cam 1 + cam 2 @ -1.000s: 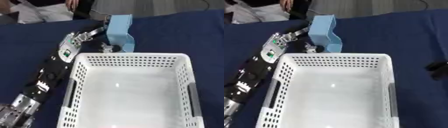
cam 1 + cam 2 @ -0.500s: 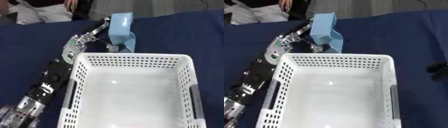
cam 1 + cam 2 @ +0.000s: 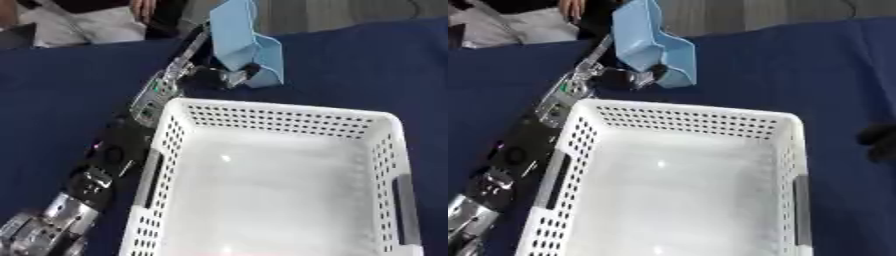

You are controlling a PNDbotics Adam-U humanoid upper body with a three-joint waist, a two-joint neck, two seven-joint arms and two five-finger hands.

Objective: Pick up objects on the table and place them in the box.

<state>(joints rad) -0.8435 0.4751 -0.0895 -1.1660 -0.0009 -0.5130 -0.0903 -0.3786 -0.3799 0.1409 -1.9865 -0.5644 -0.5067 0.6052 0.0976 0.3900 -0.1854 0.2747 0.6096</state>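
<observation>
Since a second ago, my left hand has raised the light blue scoop higher, tilted, beyond the white basket's far-left corner. Fingers are curled round it. Next I should carry it over the rim before letting go, over the white basket.

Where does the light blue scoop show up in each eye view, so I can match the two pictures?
Left eye view: light blue scoop at top centre, just beyond the basket's far rim.
Right eye view: top, left of centre, likewise beyond that rim.
Shared landmark: the white basket; the left hand is curled on the scoop's near side.
</observation>
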